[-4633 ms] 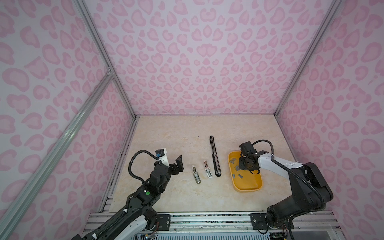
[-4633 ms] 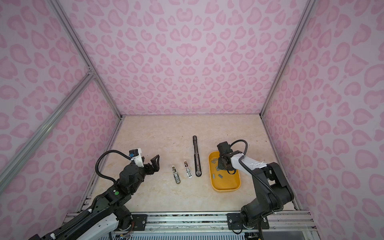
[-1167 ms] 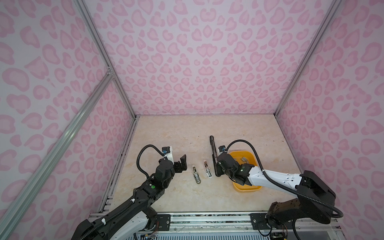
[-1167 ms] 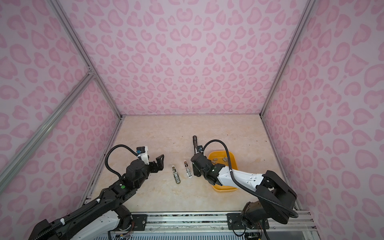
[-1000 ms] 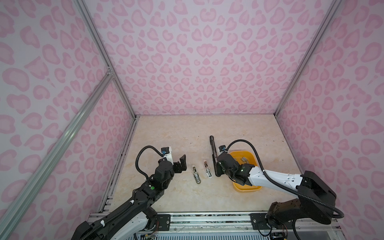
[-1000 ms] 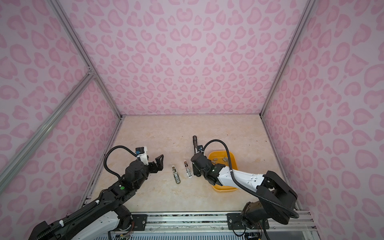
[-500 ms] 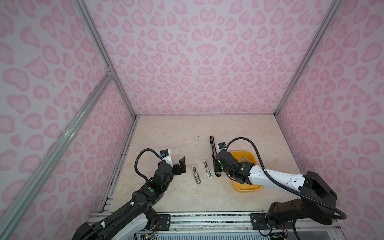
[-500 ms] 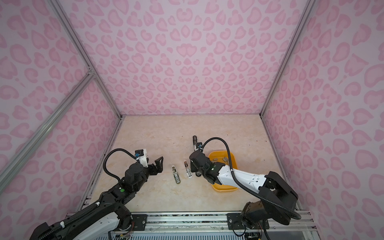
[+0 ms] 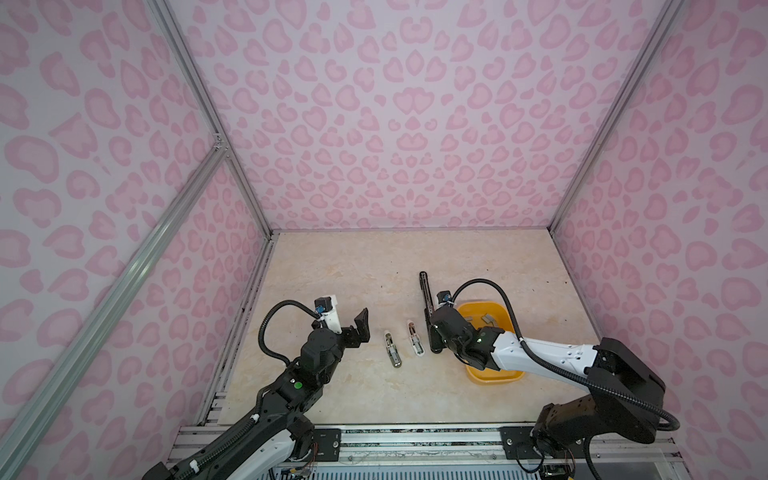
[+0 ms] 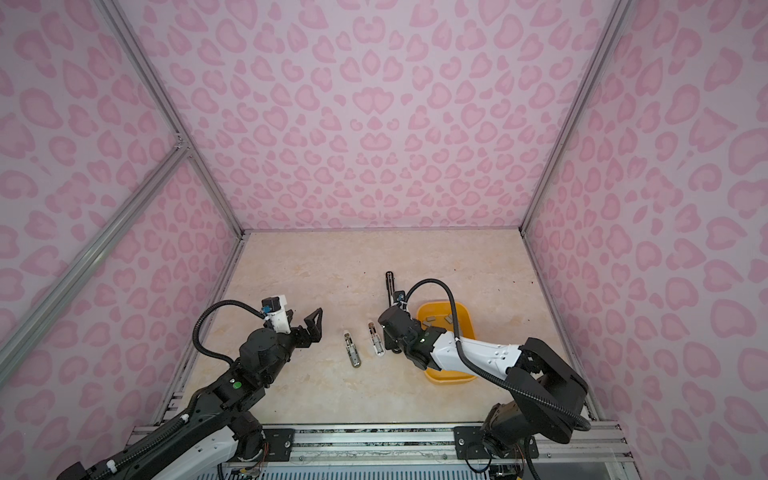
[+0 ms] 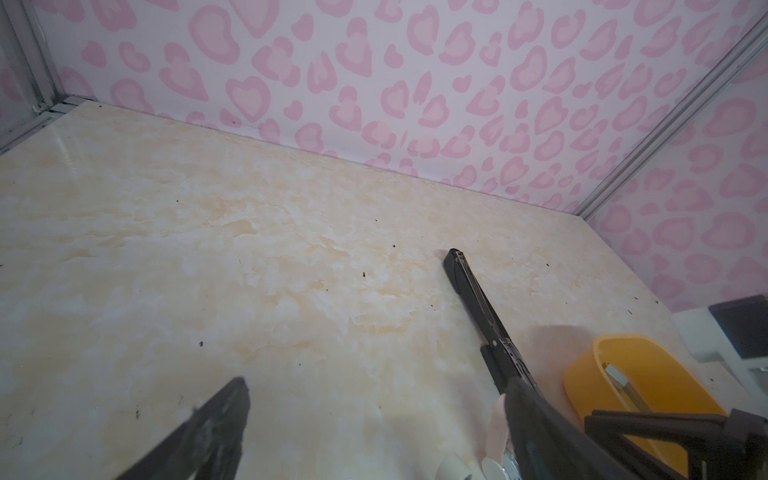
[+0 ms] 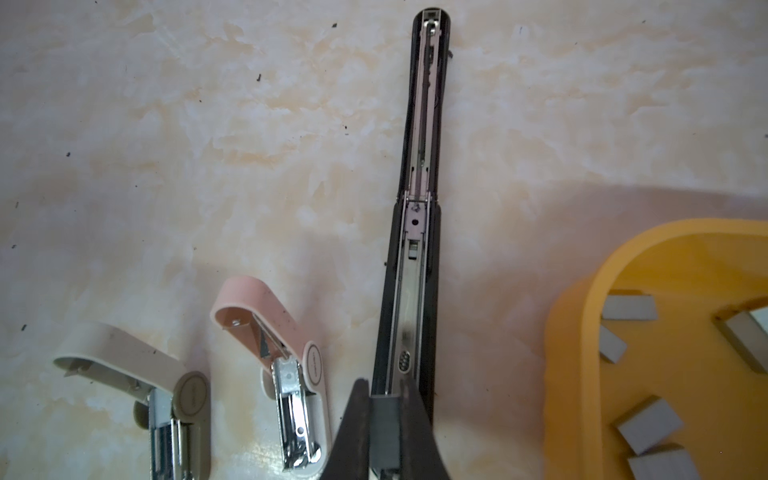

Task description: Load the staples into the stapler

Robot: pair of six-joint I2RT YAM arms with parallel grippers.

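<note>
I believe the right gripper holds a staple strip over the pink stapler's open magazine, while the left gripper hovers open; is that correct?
No: the right gripper holds the staple strip over the open magazine of the long black stapler, as the right wrist view shows; the pink stapler lies beside it, untouched. The left gripper does hover open.

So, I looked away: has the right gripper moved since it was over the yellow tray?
Yes. The right gripper has moved left, off the yellow tray, to the near end of the long black stapler, shut on a staple strip.
</note>
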